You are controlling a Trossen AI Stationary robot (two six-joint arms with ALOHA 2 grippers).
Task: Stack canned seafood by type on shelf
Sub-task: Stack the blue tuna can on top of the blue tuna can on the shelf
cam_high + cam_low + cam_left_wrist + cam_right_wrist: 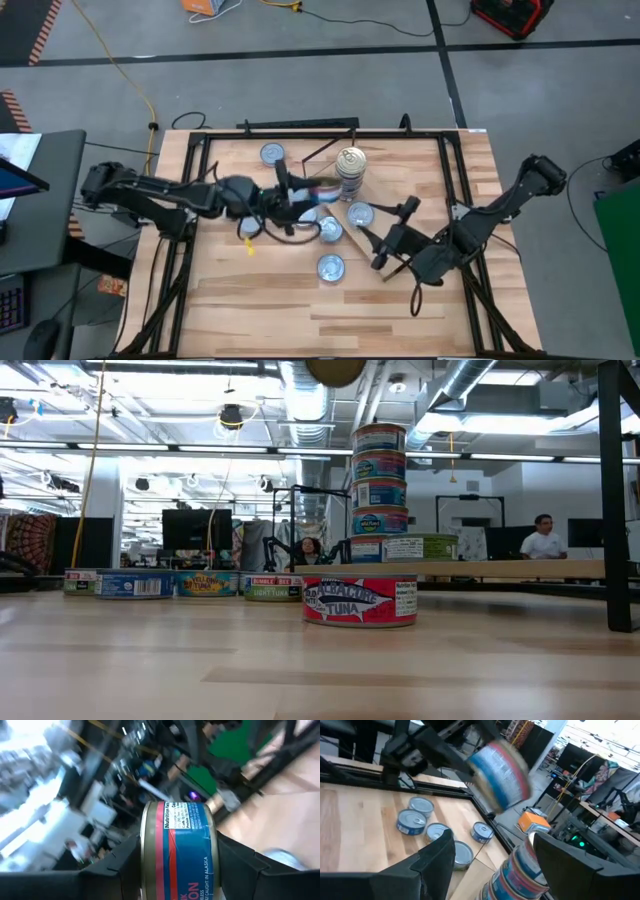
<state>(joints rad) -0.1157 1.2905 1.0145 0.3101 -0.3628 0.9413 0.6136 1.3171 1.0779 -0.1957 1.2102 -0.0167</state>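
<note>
My left gripper (308,192) is raised over the middle of the table, shut on a blue-and-red-labelled tin (177,845). That tin also shows blurred in the right wrist view (500,770) and at the top edge of the low view (335,370). To its right, a stack of several tins (380,480) stands upright on the shelf (520,568), with a green-labelled tin (418,547) beside its foot. Loose tins (331,267) lie lid-up on the table. My right gripper (383,248) waits open, close to the near right of the stack (517,870), holding nothing. My left gripper pinches the tin between its two fingers (120,865), one on each flat end; the gold rim (146,845) sits beside one finger. The fingers point about level, toward the table's right. The tin is lifted clear, turned on its side, its label facing the wrist camera.
A red-labelled tuna tin (360,600) stands on the tabletop in front of the shelf, and a row of tins (200,584) sits farther left. One tin (272,153) lies near the far edge. Dark frame bars (300,133) edge the table.
</note>
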